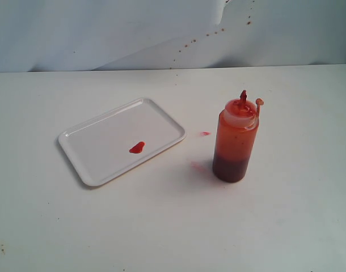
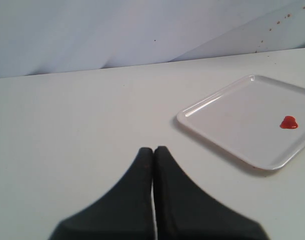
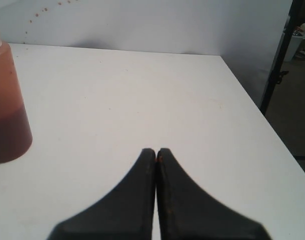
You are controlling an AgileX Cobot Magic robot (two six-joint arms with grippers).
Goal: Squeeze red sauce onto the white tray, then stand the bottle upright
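The bottle (image 1: 235, 140) stands upright on the table, right of the white tray (image 1: 99, 148), its red nozzle up and the tip cap hanging beside it. A small blob of red sauce (image 1: 137, 148) lies on the tray. The left wrist view shows the tray (image 2: 227, 125) with the sauce blob (image 2: 289, 122), well away from my left gripper (image 2: 154, 149), which is shut with nothing in it. My right gripper (image 3: 156, 150) is shut and empty too, with the bottle (image 3: 7, 107) off to one side. Neither gripper appears in the exterior view.
Two faint red smears mark the table, one (image 1: 205, 134) between tray and bottle and one (image 1: 197, 166) by the bottle's base. Red specks dot the back wall (image 1: 195, 39). The table's edge (image 3: 252, 100) and a dark stand (image 3: 280, 60) lie beyond my right gripper.
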